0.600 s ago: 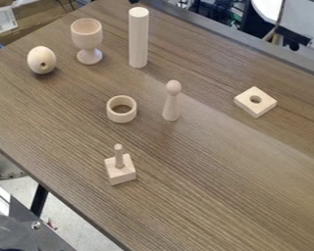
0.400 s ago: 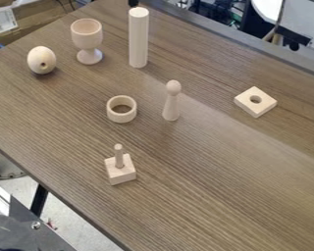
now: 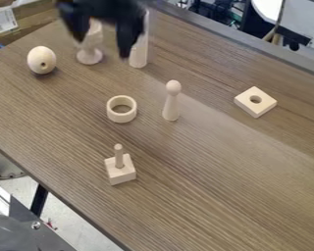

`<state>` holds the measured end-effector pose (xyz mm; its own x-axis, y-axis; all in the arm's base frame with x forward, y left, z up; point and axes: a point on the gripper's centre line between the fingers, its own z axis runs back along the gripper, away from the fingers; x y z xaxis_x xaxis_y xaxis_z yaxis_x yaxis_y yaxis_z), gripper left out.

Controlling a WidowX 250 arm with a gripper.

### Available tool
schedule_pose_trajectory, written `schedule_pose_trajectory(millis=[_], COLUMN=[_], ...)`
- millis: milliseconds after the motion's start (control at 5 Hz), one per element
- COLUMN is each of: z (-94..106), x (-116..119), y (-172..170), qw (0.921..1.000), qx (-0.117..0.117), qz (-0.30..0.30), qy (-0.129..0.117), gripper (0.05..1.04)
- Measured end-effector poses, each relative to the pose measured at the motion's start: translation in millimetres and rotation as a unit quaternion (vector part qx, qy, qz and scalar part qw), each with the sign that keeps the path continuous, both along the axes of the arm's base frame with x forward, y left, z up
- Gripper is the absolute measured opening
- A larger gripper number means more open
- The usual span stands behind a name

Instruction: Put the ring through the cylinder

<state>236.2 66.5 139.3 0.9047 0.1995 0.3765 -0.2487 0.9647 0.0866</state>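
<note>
Blurred and black, the gripper (image 3: pixel 100 45) hangs at the top left, its two fingers spread apart with nothing held. It hides part of the goblet and of the tall wooden cylinder (image 3: pixel 139 55), which stands upright partly behind one finger. The wooden ring (image 3: pixel 112 112) lies on the table below the gripper, hole facing up and around nothing. Further down, a square block with an upright thin peg (image 3: pixel 119 159) stands apart from the ring.
A goblet (image 3: pixel 90 56) stands behind the gripper, with a ball (image 3: pixel 41 60) to its left. Right of the ring is a peg figure (image 3: pixel 171 105); a holed square (image 3: pixel 255 102) lies farther right on the table (image 3: pixel 205 191).
The gripper has come into view from the top edge and now covers parts of the goblet and tall cylinder. The ring and other wooden pieces have not moved.
</note>
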Motion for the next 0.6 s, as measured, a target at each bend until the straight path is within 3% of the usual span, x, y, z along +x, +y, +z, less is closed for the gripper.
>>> schedule_pose_trajectory(millis=[200, 600], z=[-12.8, -48.7], x=[-21, -8], y=[-10, -16], qw=[1.0000, 0.9998], qx=[0.000, 0.014], qz=[0.000, 0.007], qy=[0.006, 0.011], gripper=[1.000, 1.000])
